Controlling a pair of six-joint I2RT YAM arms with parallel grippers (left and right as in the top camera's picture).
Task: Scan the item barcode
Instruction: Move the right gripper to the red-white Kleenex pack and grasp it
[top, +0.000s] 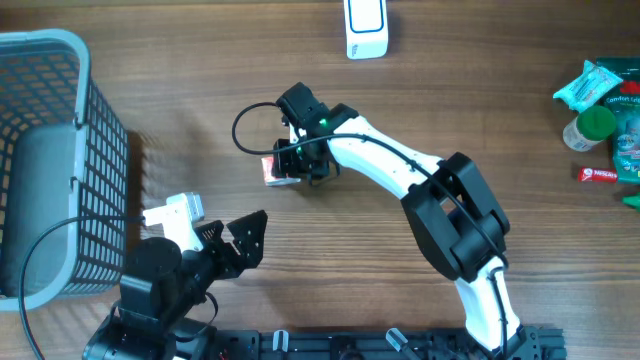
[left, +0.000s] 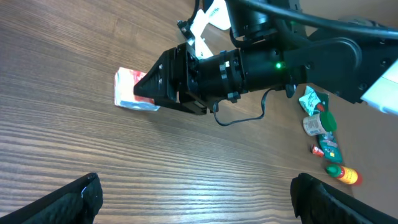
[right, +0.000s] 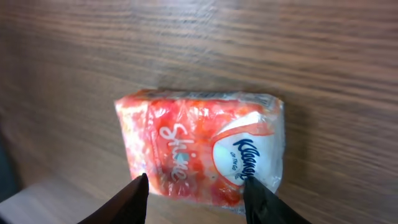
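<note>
Mock shop checkout in a robotics lab: 2 robot arms (top: 455, 215) at a wood-grain table (top: 180, 60), a grey mesh basket (top: 100, 150) far left of what appears to be a white barcode scanner (top: 366, 30), packaged groceries (top: 605, 120) clustered far to its right.

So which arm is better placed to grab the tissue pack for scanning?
Right. The right gripper is directly over the tissue pack, a finger on either side; contact is unclear. The left gripper is wide open but apart from the pack, with bare table between.
</note>
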